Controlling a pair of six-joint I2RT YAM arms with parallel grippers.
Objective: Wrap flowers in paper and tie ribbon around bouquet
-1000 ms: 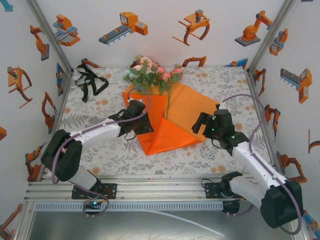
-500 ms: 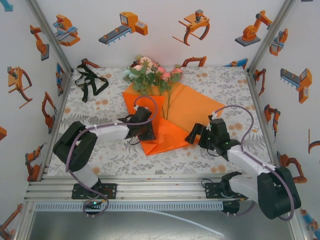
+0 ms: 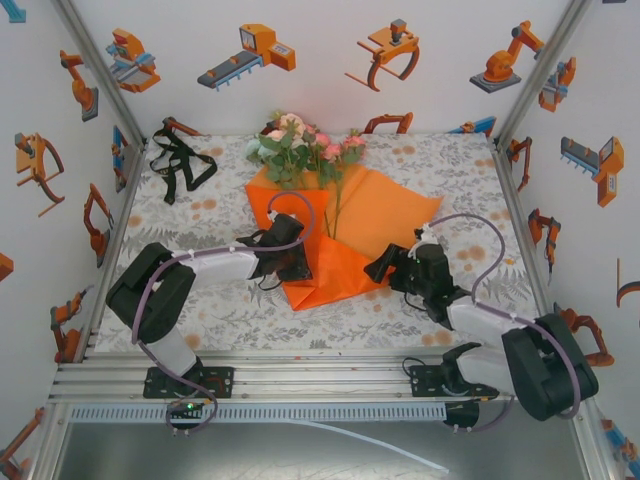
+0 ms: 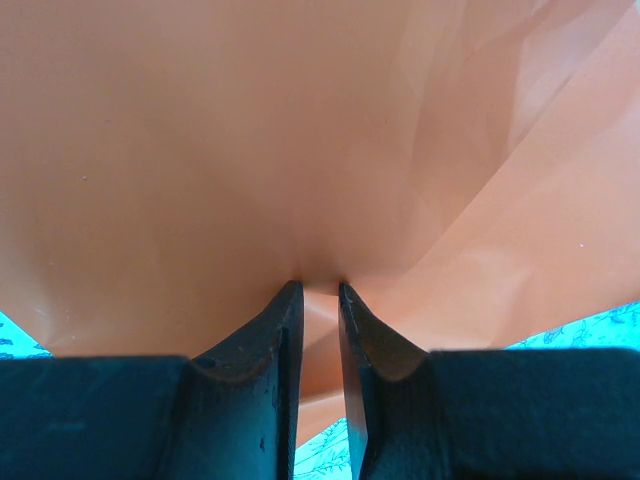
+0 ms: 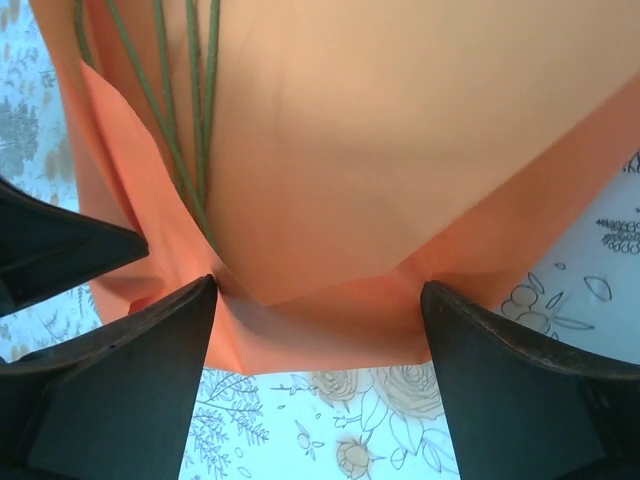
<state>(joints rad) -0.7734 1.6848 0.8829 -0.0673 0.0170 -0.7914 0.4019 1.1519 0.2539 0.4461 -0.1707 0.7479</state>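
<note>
The flowers lie at the back of the table, their thin green stems running down onto the orange paper. The paper's left flap is folded over toward the middle. My left gripper sits at the fold's near left edge. In the left wrist view its jaws stand narrowly apart, not yet closed on the paper. My right gripper is at the paper's near right edge, open. Its fingers straddle the paper's lower corner. The black ribbon lies bunched at the back left.
The floral tablecloth covers the table. Aluminium frame posts and white walls with robot stickers close in the left, right and back sides. Purple-grey cables loop over both arms.
My right gripper has slid left to the paper's near corner and its jaws have narrowed a little. My left gripper came down to the folded paper, then stayed put.
</note>
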